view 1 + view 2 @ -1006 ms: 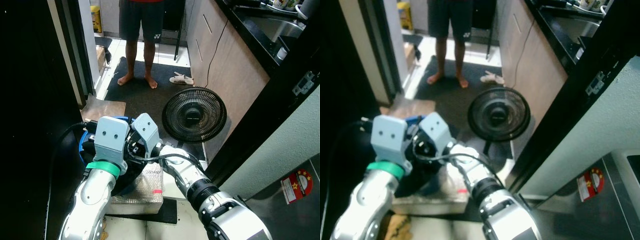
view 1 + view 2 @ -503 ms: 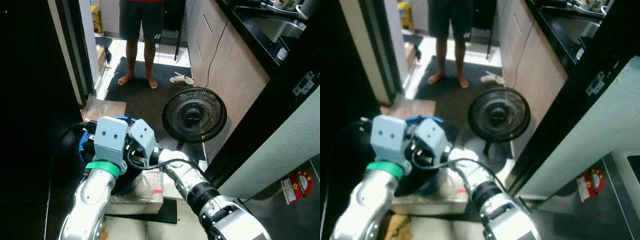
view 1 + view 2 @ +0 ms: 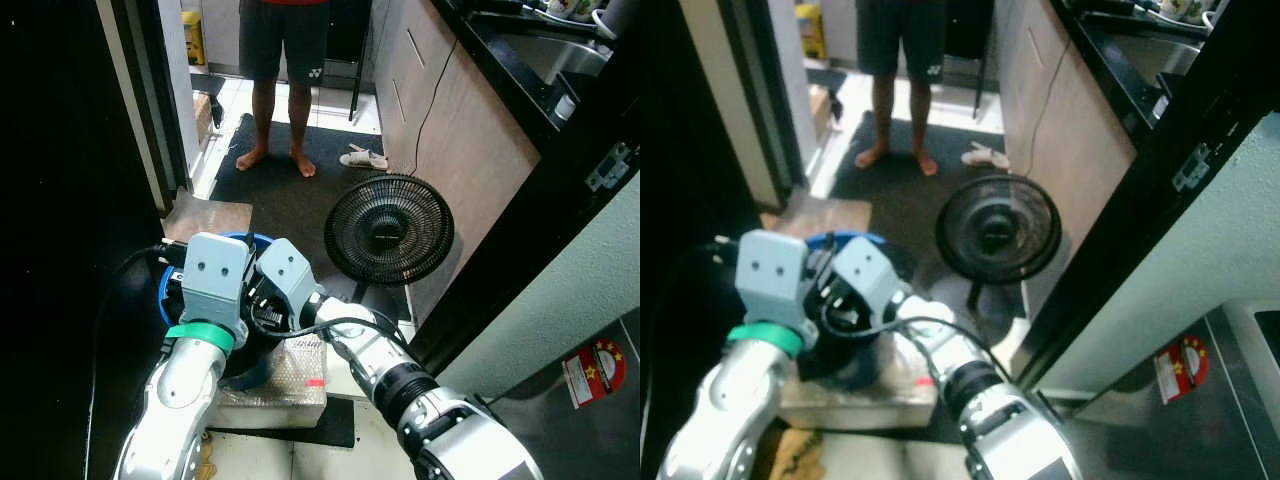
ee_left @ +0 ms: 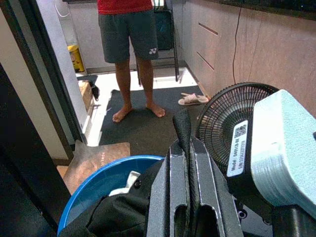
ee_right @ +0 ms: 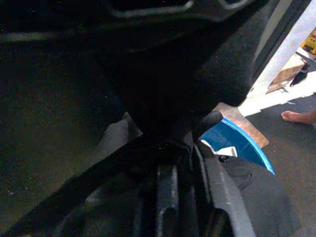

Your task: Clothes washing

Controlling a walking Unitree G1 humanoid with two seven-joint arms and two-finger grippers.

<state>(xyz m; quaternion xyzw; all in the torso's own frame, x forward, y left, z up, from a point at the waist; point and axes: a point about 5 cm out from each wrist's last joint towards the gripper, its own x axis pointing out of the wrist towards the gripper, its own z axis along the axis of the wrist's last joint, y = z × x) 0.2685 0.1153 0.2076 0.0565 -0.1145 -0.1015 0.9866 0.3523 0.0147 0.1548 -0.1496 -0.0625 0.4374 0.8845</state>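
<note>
A dark doorway frames a tiled floor (image 3: 372,432) where a person (image 3: 284,60) stands barefoot on a black mat beyond a round wire-grille fan (image 3: 388,229). Nearer, a blue plastic basin (image 4: 101,181) sits on a bubble-wrapped box (image 3: 288,385) holding soft, crumpled black clothing (image 4: 116,216). The left gripper (image 4: 185,148) is pinched on a fold of it (2 fingers together). The right gripper (image 5: 168,190) is buried in the cloth; its spread cannot be told.

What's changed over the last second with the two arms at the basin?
Both wrists have stayed almost still at the blue basin: the right pincer remains close beside the left pincer, which is shut on the dark garment. The fan, the person and the basin stayed put.
</note>
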